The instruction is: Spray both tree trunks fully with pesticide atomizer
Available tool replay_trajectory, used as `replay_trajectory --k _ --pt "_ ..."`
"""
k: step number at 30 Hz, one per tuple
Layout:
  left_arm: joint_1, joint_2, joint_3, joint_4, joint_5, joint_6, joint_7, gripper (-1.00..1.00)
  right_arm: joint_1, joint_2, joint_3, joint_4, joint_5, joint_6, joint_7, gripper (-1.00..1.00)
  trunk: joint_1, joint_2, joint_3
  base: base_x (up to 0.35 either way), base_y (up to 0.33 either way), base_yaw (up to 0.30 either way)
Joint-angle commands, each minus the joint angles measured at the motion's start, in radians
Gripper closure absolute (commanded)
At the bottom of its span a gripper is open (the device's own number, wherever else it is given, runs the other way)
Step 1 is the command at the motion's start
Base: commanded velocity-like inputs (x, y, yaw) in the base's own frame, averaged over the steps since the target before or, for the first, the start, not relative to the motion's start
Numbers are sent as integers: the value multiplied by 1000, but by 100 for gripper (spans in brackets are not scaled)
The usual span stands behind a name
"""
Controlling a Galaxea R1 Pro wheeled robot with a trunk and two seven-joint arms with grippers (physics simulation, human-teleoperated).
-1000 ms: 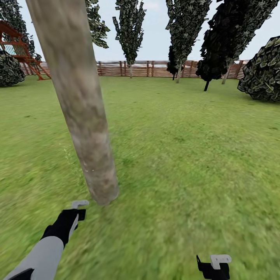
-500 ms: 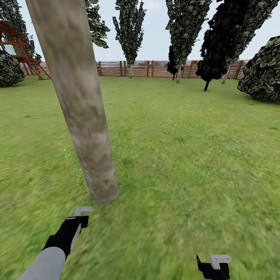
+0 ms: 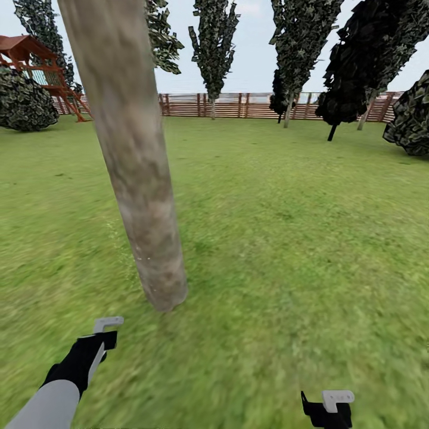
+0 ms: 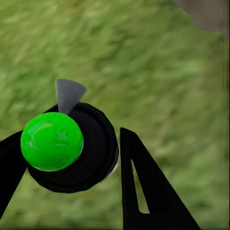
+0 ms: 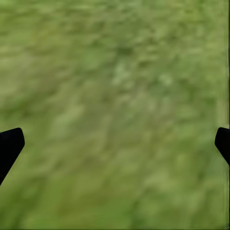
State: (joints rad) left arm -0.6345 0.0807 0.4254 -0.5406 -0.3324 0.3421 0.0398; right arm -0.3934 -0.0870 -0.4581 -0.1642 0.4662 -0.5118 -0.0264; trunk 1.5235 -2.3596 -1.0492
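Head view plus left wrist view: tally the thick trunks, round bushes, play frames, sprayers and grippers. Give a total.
Thick trunk: 1
Round bushes: 2
Play frame: 1
Sprayer: 1
Grippers, left gripper and right gripper: 2
Total: 7

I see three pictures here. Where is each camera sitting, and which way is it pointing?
Head view: on the robot's head, looking forward and down at the tree trunk, lawn and fence; both arms' ends show low.
Left wrist view: by the left end effector, facing grass; its black fingers flank a black atomizer with a green ball.
Right wrist view: by the right end effector, facing bare grass, fingertips spread wide.
All three share the lawn.
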Motion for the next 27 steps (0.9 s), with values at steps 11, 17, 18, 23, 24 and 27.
replay_trajectory --k 11,17,18,23,24,27 --pt "-1 -37 -2 -2 -10 3 0 100 -1 0 -6 2 11 -4 -3 -100 0 0 -1 121 -233 2" --pt "-1 -35 1 -12 -8 4 1 100 -1 0 -5 2 11 -4 -3 -100 0 0 -1 168 -216 57" --pt "-1 -35 1 -13 -8 4 1 100 -1 1 -5 2 11 -4 -3 -100 0 0 -1 28 -265 230" --pt "-1 -35 2 -13 -7 5 2 100 -1 1 -5 2 11 -4 -3 -100 0 0 -1 6 -271 267" --pt "-1 -35 2 -13 -7 5 1 100 -1 1 -5 2 11 -4 -3 -100 0 0 -1 0 -273 276" --pt "-1 -35 3 -13 -7 5 2 100 -1 1 -5 2 11 -4 -3 -100 0 0 -1 0 -273 185"
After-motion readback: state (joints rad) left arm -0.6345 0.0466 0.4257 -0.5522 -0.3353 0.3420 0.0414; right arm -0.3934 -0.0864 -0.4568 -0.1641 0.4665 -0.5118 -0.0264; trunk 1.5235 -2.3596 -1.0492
